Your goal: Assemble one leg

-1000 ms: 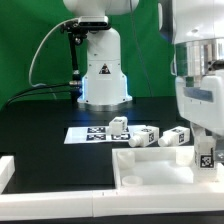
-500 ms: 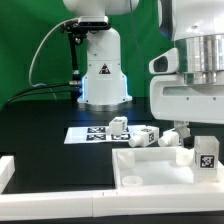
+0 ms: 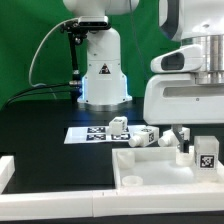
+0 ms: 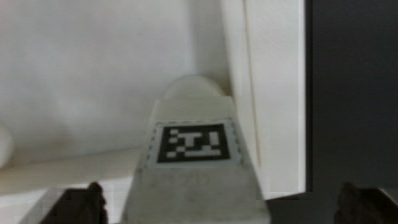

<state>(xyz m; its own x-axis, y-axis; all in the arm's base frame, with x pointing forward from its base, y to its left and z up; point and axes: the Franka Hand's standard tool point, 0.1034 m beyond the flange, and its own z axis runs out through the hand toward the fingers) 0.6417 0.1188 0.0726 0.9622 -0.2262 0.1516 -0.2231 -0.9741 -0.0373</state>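
A leg (image 3: 207,152), a chunky white post with a black-and-white tag, stands on the large white tray-like part (image 3: 150,166) at the exterior view's right. My gripper (image 3: 203,138) hangs just over it, open. In the wrist view the same leg (image 4: 192,140) lies between the two dark fingertips (image 4: 80,205), with a gap on each side. The gripper (image 4: 222,208) holds nothing. Three more legs lie behind the tray.
The marker board (image 3: 88,133) lies flat on the black table behind the tray. The robot's white base (image 3: 102,70) stands at the back, before a green backdrop. A white block (image 3: 5,170) sits at the exterior view's left edge.
The hand has turned, so its wide body now shows. The tagged leg on the tray has stayed put.
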